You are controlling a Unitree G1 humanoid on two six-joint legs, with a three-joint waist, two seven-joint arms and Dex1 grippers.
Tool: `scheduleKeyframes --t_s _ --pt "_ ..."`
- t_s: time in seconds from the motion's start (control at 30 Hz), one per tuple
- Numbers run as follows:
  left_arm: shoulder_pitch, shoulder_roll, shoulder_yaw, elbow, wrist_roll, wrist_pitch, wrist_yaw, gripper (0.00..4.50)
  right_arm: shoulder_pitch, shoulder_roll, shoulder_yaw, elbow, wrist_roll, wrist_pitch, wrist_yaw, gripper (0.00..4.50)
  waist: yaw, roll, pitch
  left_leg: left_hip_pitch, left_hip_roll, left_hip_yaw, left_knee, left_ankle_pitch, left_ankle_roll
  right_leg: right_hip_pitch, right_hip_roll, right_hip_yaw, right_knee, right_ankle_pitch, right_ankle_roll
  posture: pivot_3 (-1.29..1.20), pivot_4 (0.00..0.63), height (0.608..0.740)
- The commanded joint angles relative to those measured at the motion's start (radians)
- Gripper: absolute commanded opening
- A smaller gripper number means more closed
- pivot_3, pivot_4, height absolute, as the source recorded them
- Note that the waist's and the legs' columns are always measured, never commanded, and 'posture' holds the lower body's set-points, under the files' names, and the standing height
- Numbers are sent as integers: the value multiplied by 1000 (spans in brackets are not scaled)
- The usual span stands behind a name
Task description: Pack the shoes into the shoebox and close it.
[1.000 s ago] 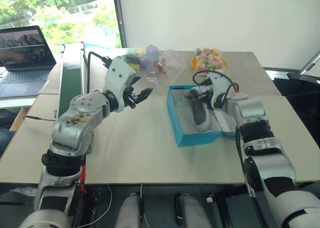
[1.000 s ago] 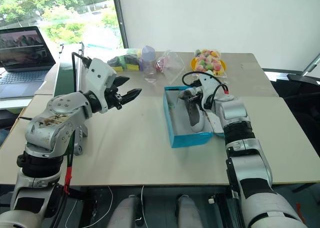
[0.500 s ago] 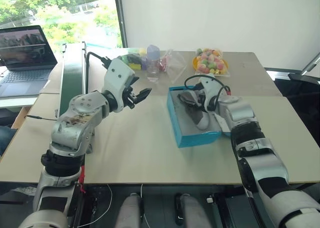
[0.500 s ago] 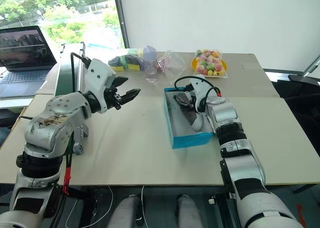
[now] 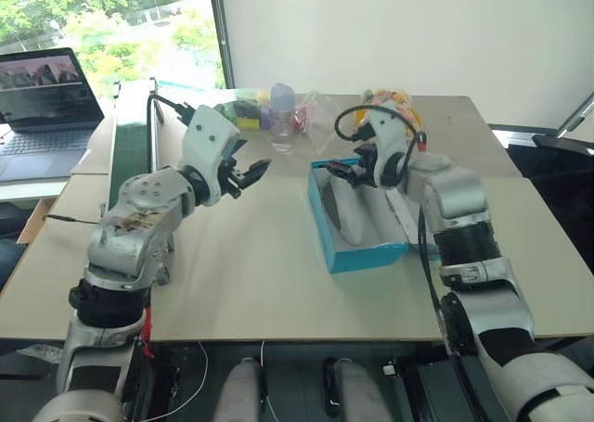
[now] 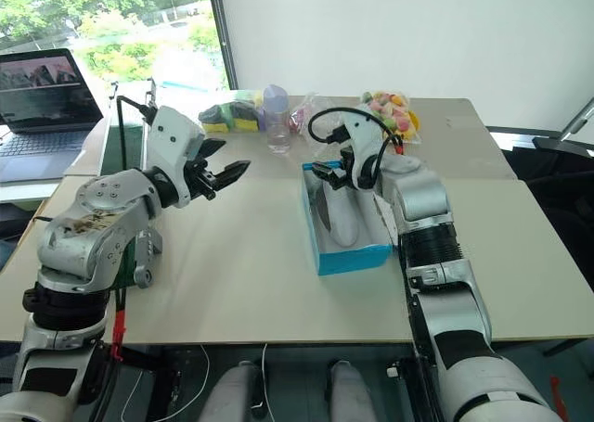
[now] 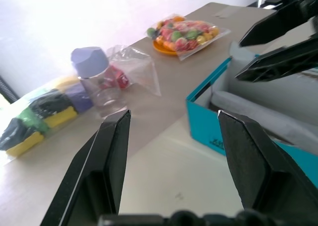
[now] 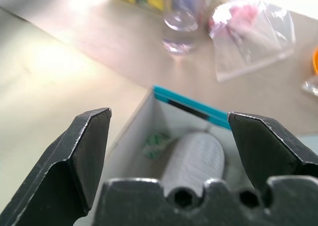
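The turquoise shoebox [image 5: 357, 255] is sitting open on the tan table [image 5: 260, 274], a little toward three o'clock of the table's middle; a grey shoe [image 6: 336, 213] is lying inside it, pale sole up, running lengthwise from twelve to six o'clock; whether a second shoe is lying beneath or beside it cannot be told. The right gripper [image 5: 354, 173] is hovering just over the box's twelve o'clock end, its two black fingers [image 8: 82, 151] standing wide apart and gripping nothing, the shoe's sole showing between them below. The left gripper [image 5: 249, 174] is hanging in the air at about nine o'clock of the box, well apart from it, pointing toward it with its fingers [image 7: 107, 161] parted and empty. Along the table's twelve o'clock edge a clear bottle with a lilac cap [image 5: 282, 116], a packet of sponges [image 6: 227, 116], a clear plastic bag [image 7: 134, 69] and a plate of coloured sweets [image 7: 184, 32] are lying; a laptop [image 5: 42, 107] is standing open at ten o'clock, off the table.
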Motion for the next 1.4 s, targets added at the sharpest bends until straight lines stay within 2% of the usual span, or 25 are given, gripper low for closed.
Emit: scheduleKeyframes --t_s 0.03,0.17,0.3,0.4,0.53,0.8,1.17,1.4 --pt "-3 11 81 12 52 -2 84 2992 -49 -26 -51 -130 95 67 69 4429 0 0 0 0 0 0 0 -1 -1 0 0 0 0 0 0 0 150 739" --pt "9 -15 152 40 101 -1 203 2992 -59 -22 -68 -160 172 103 124 4429 1 0 0 0 0 0 0 -2 -4 0 0 0 0 0 0 0 150 739" --pt "32 -94 233 39 129 36 339 2992 -37 -12 -40 -175 200 75 168 4429 2 0 0 1 0 0 1 -2 -4 1 -1 0 0 0 0 0 150 739" --pt "45 -134 271 24 149 57 407 2992 -21 27 -38 -183 226 26 193 4429 1 0 0 1 0 0 1 -2 -4 1 0 -1 0 2 2 0 150 739" --pt "52 -181 306 6 164 55 473 2992 43 41 50 -191 185 -92 257 4429 2 0 0 1 0 0 1 -2 -4 2 0 -1 0 2 3 0 150 739" --pt "111 -230 341 -1 176 22 525 2992 97 74 108 -118 132 -277 284 4429 1 -1 0 1 0 0 2 -2 -4 2 0 -1 0 3 3 0 150 739" --pt "190 -184 393 71 194 -94 512 2992 123 99 104 -53 103 -355 271 4429 3 -1 0 1 1 0 2 -3 -5 1 -1 -2 0 4 1 0 150 739" --pt "247 -170 446 247 174 -232 467 2992 128 100 99 -34 78 -373 248 4429 0 -1 0 1 1 1 1 -3 -5 1 -1 -2 0 1 -4 0 150 739"
